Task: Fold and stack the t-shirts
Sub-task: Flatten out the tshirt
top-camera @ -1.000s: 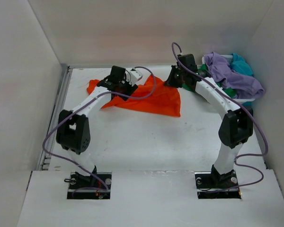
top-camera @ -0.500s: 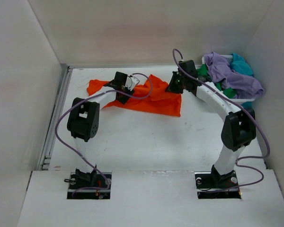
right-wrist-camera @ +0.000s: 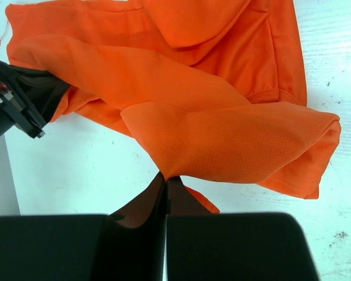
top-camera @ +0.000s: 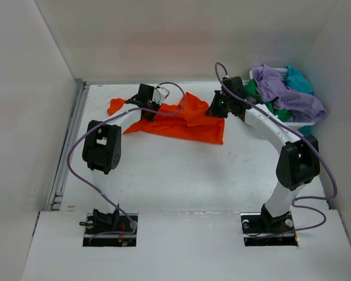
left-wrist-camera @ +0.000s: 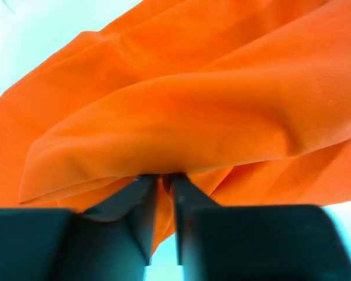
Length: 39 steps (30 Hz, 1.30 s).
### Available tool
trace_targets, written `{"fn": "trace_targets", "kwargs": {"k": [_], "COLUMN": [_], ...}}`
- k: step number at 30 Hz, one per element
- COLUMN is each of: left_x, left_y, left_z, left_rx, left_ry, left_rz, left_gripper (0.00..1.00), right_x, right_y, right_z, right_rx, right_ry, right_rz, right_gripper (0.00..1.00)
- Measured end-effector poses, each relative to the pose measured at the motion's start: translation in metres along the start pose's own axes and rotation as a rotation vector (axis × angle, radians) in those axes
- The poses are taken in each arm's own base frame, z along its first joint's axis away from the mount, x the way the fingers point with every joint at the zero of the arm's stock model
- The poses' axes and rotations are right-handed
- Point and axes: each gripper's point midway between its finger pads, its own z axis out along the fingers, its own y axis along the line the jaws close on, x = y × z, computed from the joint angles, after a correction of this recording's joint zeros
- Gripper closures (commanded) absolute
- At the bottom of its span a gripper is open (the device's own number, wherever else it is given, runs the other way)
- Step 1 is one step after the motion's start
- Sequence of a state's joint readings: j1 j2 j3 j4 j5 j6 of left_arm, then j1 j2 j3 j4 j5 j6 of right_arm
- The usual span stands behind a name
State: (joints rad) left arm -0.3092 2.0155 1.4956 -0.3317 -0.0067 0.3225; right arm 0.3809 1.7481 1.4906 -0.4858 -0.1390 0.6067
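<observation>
Orange t-shirt pinched both sides now: your left end effector just closed on it, right end effector already clamped on too. Looks ready to stretch flat.

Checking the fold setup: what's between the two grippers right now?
Only the orange shirt, bunched, running from the left gripper to the right gripper; both pinch it. Clear in the top view.

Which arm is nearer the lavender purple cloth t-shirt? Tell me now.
Right. The right arm reaches beside the lavender t-shirt; the left arm is across the bright orange cloth t-shirt.
</observation>
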Motion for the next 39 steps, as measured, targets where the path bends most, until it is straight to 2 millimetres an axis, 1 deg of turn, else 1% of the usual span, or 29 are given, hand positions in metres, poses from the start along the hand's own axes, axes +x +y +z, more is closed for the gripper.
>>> {"fn": "trace_targets", "kwargs": {"k": [4, 7, 9, 10, 11, 12, 13, 14, 15, 17, 18, 19, 20, 21, 22, 23, 24, 26, 28, 29, 30, 31, 32, 33, 34, 35, 36, 37, 39], "left_x": [0.006, 0.011, 0.014, 0.015, 0.008, 0.004, 0.005, 0.014, 0.027, 0.062, 0.084, 0.099, 0.114, 0.126, 0.145, 0.175, 0.195, 0.226, 0.233, 0.228, 0.220, 0.205, 0.198, 0.185, 0.181, 0.179, 0.185, 0.196, 0.228], "left_y": [0.002, 0.007, 0.015, 0.021, 0.056, 0.075, 0.083, 0.096, 0.108, 0.131, 0.136, 0.135, 0.130, 0.122, 0.112, 0.091, 0.076, 0.052, 0.043, 0.040, 0.036, 0.027, 0.023, 0.008, -0.003, -0.019, -0.040, -0.052, -0.060], "left_z": [0.000, -0.004, -0.015, -0.026, -0.079, -0.100, -0.119, -0.142, -0.165, -0.208, -0.226, -0.234, -0.237, -0.236, -0.233, -0.227, -0.224, -0.222, -0.223, -0.224, -0.222, -0.220, -0.218, -0.211, -0.207, -0.200, -0.192, -0.186, -0.176], "left_rx": [0.006, 0.009, 0.014, 0.017, -0.018, -0.044, -0.040, -0.054, -0.074, -0.134, -0.158, -0.158, -0.143, -0.114, -0.076, 0.007, 0.065, 0.157, 0.181, 0.179, 0.179, 0.185, 0.188, 0.195, 0.210, 0.228, 0.274, 0.298, 0.318], "left_ry": [0.017, 0.032, 0.040, 0.039, -0.012, -0.048, -0.072, -0.082, -0.083, -0.057, -0.027, 0.002, 0.028, 0.054, 0.094, 0.166, 0.216, 0.290, 0.305, 0.294, 0.279, 0.240, 0.222, 0.189, 0.175, 0.162, 0.167, 0.192, 0.275], "left_rz": [-0.014, -0.024, -0.028, -0.029, -0.044, -0.038, -0.021, -0.006, 0.006, 0.026, 0.030, 0.035, 0.063, 0.080, 0.100, 0.113, 0.115, 0.126, 0.136, 0.160, 0.196, 0.257, 0.286, 0.369, 0.409, 0.479, 0.541, 0.586, 0.631], "left_gripper": [0.97, 0.98, 0.98, 0.98, 0.95, 0.95, 0.94, 0.93, 0.92, 0.90, 0.86, 0.81, 0.73, 0.67, 0.50, 0.45, 0.44, 0.41, 0.40, 0.40, 0.39, 0.38, 0.37, 0.36, 0.35, 0.34, 0.33, 0.33, 0.32], "right_x": [0.000, 0.002, 0.001, -0.002, -0.022, -0.029, -0.029, -0.025, -0.016, 0.007, 0.016, 0.031, 0.046, 0.061, 0.084, 0.103, 0.119, 0.138, 0.153, 0.154, 0.155, 0.154, 0.153, 0.150, 0.149, 0.148, 0.147, 0.146, 0.147], "right_y": [0.000, -0.005, -0.011, -0.017, -0.036, -0.039, -0.043, -0.046, -0.048, -0.047, -0.048, -0.046, -0.046, -0.048, -0.053, -0.058, -0.062, -0.067, -0.071, -0.072, -0.072, -0.072, -0.070, -0.068, -0.067, -0.066, -0.065, -0.065, -0.065], "right_z": [-0.001, -0.006, -0.014, -0.020, -0.045, -0.053, -0.060, -0.067, -0.074, -0.083, -0.084, -0.084, -0.083, -0.082, -0.079, -0.078, -0.077, -0.075, -0.074, -0.073, -0.072, -0.072, -0.071, -0.070, -0.069, -0.069, -0.070, -0.071, -0.074], "right_rx": [0.000, 0.003, 0.011, 0.017, 0.037, 0.038, 0.039, 0.044, 0.048, 0.043, 0.043, 0.041, 0.038, 0.043, 0.053, 0.068, 0.079, 0.092, 0.104, 0.105, 0.106, 0.104, 0.097, 0.089, 0.083, 0.078, 0.073, 0.066, 0.059], "right_ry": [0.000, -0.004, -0.013, -0.025, -0.092, -0.119, -0.133, -0.136, -0.130, -0.100, -0.085, -0.056, -0.031, -0.002, 0.042, 0.083, 0.118, 0.158, 0.191, 0.192, 0.191, 0.188, 0.180, 0.170, 0.164, 0.159, 0.152, 0.144, 0.135], "right_rz": [0.000, 0.005, 0.015, 0.025, 0.064, 0.070, 0.073, 0.078, 0.078, 0.067, 0.064, 0.059, 0.057, 0.059, 0.065, 0.071, 0.076, 0.085, 0.100, 0.103, 0.109, 0.112, 0.115, 0.116, 0.116, 0.115, 0.114, 0.113, 0.112], "right_gripper": [1.00, 1.00, 1.00, 1.00, 1.00, 1.00, 1.00, 1.00, 1.00, 1.00, 1.00, 1.00, 1.00, 1.00, 1.00, 1.00, 1.00, 1.00, 1.00, 1.00, 1.00, 1.00, 1.00, 1.00, 1.00, 1.00, 1.00, 1.00, 1.00]}}
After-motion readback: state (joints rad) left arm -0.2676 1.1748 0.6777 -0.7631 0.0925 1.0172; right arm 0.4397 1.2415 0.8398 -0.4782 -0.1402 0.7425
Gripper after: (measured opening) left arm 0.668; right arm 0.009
